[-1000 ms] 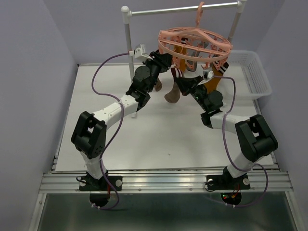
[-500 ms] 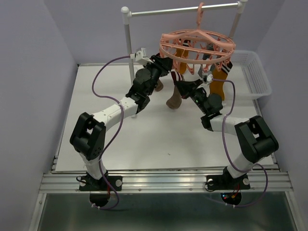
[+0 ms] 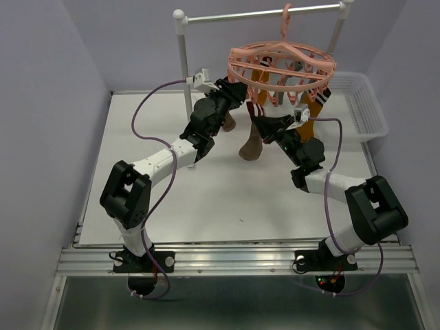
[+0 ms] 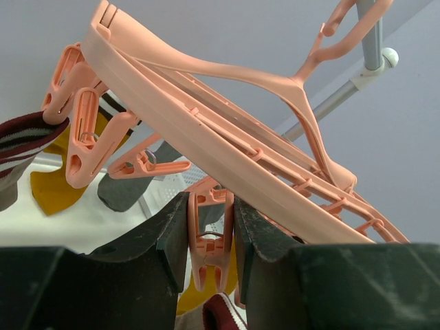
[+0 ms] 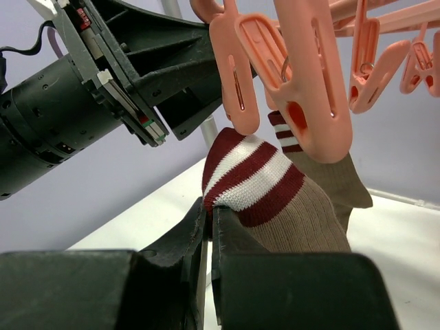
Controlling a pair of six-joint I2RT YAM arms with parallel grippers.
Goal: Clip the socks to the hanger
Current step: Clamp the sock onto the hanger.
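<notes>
Drooping limp under the hanger (image 4: pixel 206 134), the brown sock (image 5: pixel 302 213) is pinched at its striped cuff (image 5: pixel 254 175) by the right gripper (image 5: pixel 210 216), a clip (image 4: pixel 210 258) by the left gripper (image 4: pixel 210 210).

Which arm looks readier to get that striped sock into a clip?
The right arm. The right gripper is shut on the striped sock, its cuff just under the hanger clips. The left gripper is pinching one clip, carrying no sock.

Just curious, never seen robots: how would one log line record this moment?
left pincer: squeezing hanger clip | right pincer: holding striped sock just below it | sock: unclipped
</notes>
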